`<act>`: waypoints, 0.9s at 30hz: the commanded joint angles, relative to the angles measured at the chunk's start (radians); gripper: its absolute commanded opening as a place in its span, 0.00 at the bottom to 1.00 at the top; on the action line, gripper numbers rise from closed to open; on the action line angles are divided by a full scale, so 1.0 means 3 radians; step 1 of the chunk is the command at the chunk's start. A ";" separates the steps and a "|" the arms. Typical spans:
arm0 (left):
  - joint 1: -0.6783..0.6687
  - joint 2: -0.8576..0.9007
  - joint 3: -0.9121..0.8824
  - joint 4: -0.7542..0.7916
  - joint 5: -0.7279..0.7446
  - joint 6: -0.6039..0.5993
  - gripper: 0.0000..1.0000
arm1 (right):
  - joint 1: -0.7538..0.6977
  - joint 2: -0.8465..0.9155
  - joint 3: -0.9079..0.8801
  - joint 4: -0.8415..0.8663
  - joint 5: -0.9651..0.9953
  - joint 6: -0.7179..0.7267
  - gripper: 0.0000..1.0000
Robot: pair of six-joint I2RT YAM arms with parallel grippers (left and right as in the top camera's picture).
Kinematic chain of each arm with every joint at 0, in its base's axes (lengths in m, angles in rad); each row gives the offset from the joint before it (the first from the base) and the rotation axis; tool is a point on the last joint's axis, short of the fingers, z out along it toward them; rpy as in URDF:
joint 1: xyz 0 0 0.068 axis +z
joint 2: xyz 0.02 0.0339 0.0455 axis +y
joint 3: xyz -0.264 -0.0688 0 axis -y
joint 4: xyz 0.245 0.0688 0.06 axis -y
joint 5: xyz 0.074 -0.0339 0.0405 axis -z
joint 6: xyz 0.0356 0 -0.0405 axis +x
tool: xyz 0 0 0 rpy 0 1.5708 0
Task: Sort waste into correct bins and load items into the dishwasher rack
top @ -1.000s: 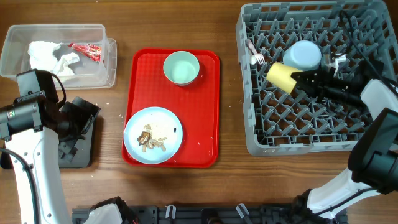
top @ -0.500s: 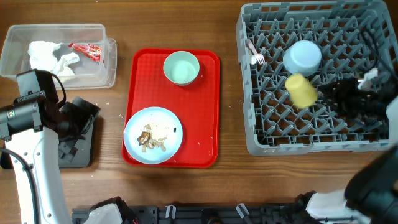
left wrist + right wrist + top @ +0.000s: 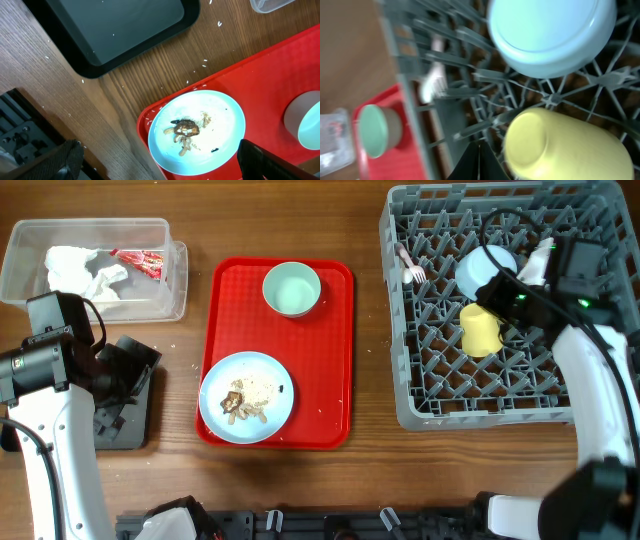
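Released, the yellow cup (image 3: 481, 330) is now lodged among rack (image 3: 420, 395) pegs, 6 o'clock of the blue bowl (image 3: 474, 272); right gripper (image 3: 479, 157) closed empty, left gripper (image 3: 160, 152) held wide.

grey rack (image 3: 400, 416); yellow cup (image 3: 481, 330), light blue bowl (image 3: 478, 270). red tray (image 3: 330, 350): light blue plate (image 3: 225, 375), beige-brown scraps (image 3: 240, 402), pale green bowl (image 3: 292, 288). clear tub (image 3: 178, 280): white napkins (image 3: 75, 270), red-white wrapper (image 3: 140, 262). black tray (image 3: 120, 25), wood-grain surface (image 3: 370, 480).
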State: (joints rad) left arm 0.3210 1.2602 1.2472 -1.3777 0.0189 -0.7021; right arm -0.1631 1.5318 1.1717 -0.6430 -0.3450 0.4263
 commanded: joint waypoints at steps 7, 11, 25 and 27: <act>0.0015 -0.0011 -0.0013 0.0001 -0.0056 -0.0057 1.00 | 0.0019 0.0312 0.0141 -0.0470 0.0838 0.0167 0.04; 0.0015 -0.0011 -0.0013 0.0001 -0.0056 -0.0056 1.00 | 0.0019 0.0155 0.0306 -0.0870 0.1015 0.0264 0.04; 0.0015 -0.0011 -0.0013 0.0001 -0.0056 -0.0056 1.00 | 0.0020 0.0125 0.0331 -0.0576 0.0626 -0.0028 0.04; 0.0015 -0.0011 -0.0013 0.0001 -0.0056 -0.0057 1.00 | 0.0023 0.0285 0.0313 -0.0486 0.0623 -0.0031 0.04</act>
State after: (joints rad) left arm 0.3210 1.2602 1.2472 -1.3766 0.0189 -0.7021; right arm -0.1551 1.5600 1.2667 -0.8055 -0.1356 0.4400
